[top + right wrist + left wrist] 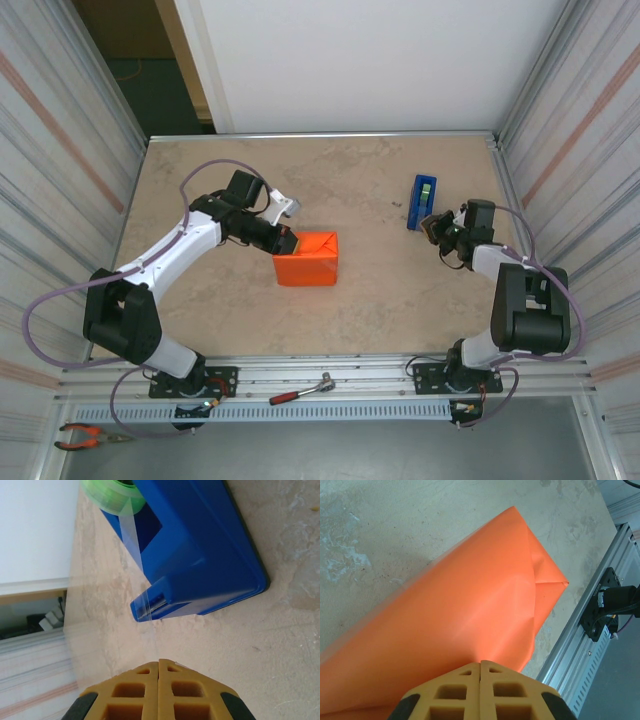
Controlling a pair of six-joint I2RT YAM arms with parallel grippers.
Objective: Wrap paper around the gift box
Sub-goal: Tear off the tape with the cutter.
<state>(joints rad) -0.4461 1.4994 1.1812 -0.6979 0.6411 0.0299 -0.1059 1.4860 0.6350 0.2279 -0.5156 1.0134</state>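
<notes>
The paper (307, 258) shows as a bright orange box-sized parcel in the middle of the table, with a folded flap at its right end. The gift box is hidden under the paper. My left gripper (290, 243) is at the parcel's upper left corner. Its yellow fingers are shut together, with the tips (480, 662) against the orange skin and nothing visibly between them. My right gripper (431, 226) is shut, low over the table just short of the blue tape dispenser's cutter end (150, 605). A thin clear sliver sits at the right gripper (159, 660) tip.
The blue tape dispenser (421, 202) with a green roll (112, 492) stands at the right rear. Corrugated walls close in both sides. A red-handled tool (300, 390) lies on the front rail (590, 645), and pliers (85, 435) lie at the near left.
</notes>
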